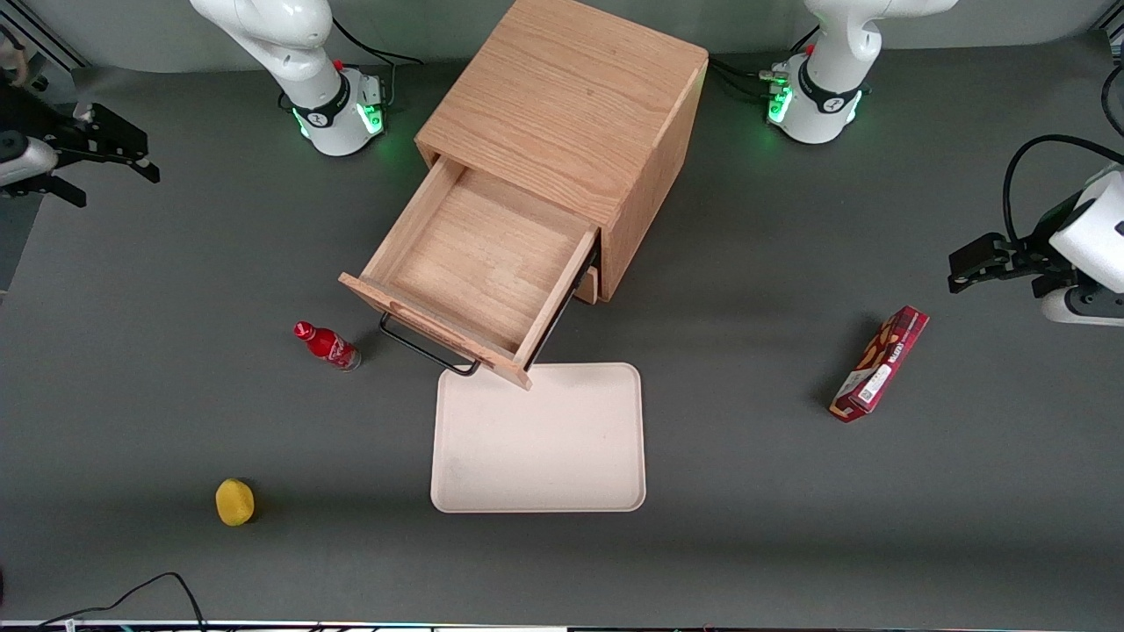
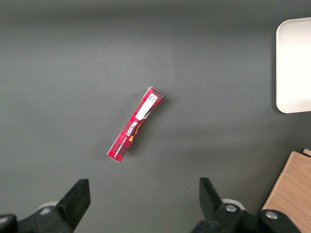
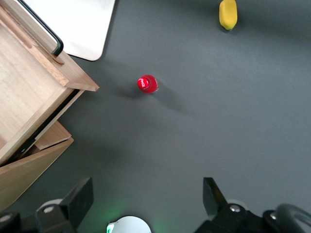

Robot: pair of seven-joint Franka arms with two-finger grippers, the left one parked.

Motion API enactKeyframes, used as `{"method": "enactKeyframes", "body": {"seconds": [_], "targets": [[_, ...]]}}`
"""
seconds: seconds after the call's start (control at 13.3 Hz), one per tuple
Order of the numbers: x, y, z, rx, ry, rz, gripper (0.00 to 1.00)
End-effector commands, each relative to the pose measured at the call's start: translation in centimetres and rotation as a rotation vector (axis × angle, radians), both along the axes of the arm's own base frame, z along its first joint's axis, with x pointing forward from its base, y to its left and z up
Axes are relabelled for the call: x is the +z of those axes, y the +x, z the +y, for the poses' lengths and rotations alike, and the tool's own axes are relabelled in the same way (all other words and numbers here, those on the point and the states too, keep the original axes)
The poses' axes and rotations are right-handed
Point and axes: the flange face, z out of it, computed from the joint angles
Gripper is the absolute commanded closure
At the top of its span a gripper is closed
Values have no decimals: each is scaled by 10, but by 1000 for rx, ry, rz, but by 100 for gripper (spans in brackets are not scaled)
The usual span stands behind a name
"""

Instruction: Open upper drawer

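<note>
The upper drawer [image 1: 479,263] of the oak cabinet [image 1: 562,105] stands pulled far out, and its shallow wooden tray is bare inside. Its thin black wire handle [image 1: 426,347] hangs on the front panel, nearer the front camera than the cabinet. The right wrist view shows the same drawer [image 3: 29,92] and handle [image 3: 46,31]. My right gripper [image 1: 118,167] hovers over the table toward the working arm's end, well apart from the drawer. This gripper [image 3: 147,196] is open, with nothing between its fingers.
A small red bottle [image 1: 327,345] stands upright beside the drawer front. A cream tray [image 1: 538,439] lies just in front of the drawer. A yellow lemon [image 1: 234,502] sits nearer the front camera. A red snack box [image 1: 880,362] lies toward the parked arm's end.
</note>
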Motion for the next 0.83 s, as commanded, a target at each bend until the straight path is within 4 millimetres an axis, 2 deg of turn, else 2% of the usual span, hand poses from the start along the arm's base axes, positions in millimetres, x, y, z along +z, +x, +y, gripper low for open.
{"method": "enactKeyframes", "body": {"seconds": [0.0, 0.08, 0.38, 0.6, 0.75], "targets": [[4, 9, 12, -73, -14, -15, 0], [0, 16, 21, -101, -24, -24, 0], [-34, 49, 21, -162, -31, -39, 0], [-46, 56, 18, -205, -92, -1, 0], [-40, 50, 12, -226, -113, 12, 0]]}}
